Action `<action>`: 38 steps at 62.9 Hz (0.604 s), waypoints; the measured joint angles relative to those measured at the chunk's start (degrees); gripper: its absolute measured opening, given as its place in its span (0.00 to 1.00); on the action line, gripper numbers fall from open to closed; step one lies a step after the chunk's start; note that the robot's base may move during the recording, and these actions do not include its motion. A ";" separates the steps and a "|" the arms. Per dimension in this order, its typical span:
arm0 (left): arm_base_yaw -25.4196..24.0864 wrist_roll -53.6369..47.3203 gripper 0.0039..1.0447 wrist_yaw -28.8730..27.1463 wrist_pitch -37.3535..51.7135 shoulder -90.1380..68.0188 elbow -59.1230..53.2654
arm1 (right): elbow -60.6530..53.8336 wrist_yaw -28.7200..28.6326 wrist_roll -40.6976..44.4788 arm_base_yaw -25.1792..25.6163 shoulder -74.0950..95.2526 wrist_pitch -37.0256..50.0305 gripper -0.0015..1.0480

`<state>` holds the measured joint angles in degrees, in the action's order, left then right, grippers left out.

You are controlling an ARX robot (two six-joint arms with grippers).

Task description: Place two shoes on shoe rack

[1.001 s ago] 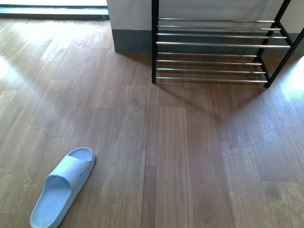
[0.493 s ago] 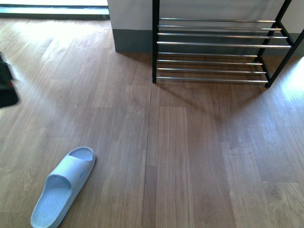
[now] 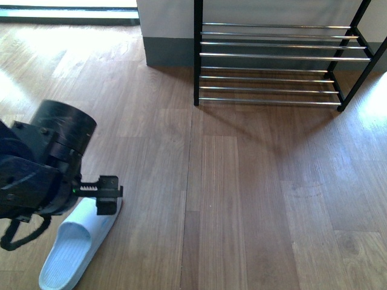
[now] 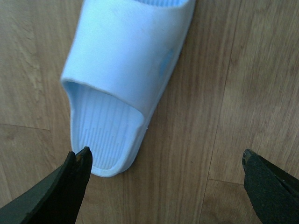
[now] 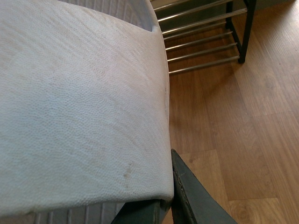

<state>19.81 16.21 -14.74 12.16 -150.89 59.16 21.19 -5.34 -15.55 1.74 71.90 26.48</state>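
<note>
- Front view: the pale blue slide lies on the wood floor at the lower left of the frame, heel toward the bottom edge.
- The black left arm comes in from the left edge and covers the slide's far end. We see the left gripper over that end, but this view does not show how its jaws stand.
- The shoe rack stands at the upper right against the wall. It has a black frame and chrome bars, and the tiers that show carry nothing.
- Left wrist view: the slide fills the upper left, with the strap above and the ribbed heel bed below.
- The two dark fingertips sit wide apart in the bottom corners and hold nothing. One tip is just beside the heel rim, and we cannot tell whether it touches. The other is over bare floor.
- Right wrist view: a second slide, pale and pebbled, fills most of the frame, well above the floor.
- The right gripper is clamped on it, with one dark finger running along the strap's edge at bottom centre.
- The rack's lower bars show at the upper right of this frame.
</note>
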 joint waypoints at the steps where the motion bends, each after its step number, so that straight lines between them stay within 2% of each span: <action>1: 0.04 -0.11 0.91 -0.15 -0.22 -0.42 0.33 | 0.00 0.00 0.00 0.00 0.00 0.00 0.02; 21: -1.46 2.32 0.91 -4.35 -5.16 -9.05 6.71 | 0.00 0.00 0.00 0.00 0.00 0.00 0.02; 38: -2.80 3.13 0.91 -5.42 -4.17 -13.60 10.67 | 0.00 0.00 0.00 0.00 0.00 0.00 0.02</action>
<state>17.02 19.33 -20.16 7.99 -164.48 69.82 21.19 -5.34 -15.55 1.74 71.90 26.48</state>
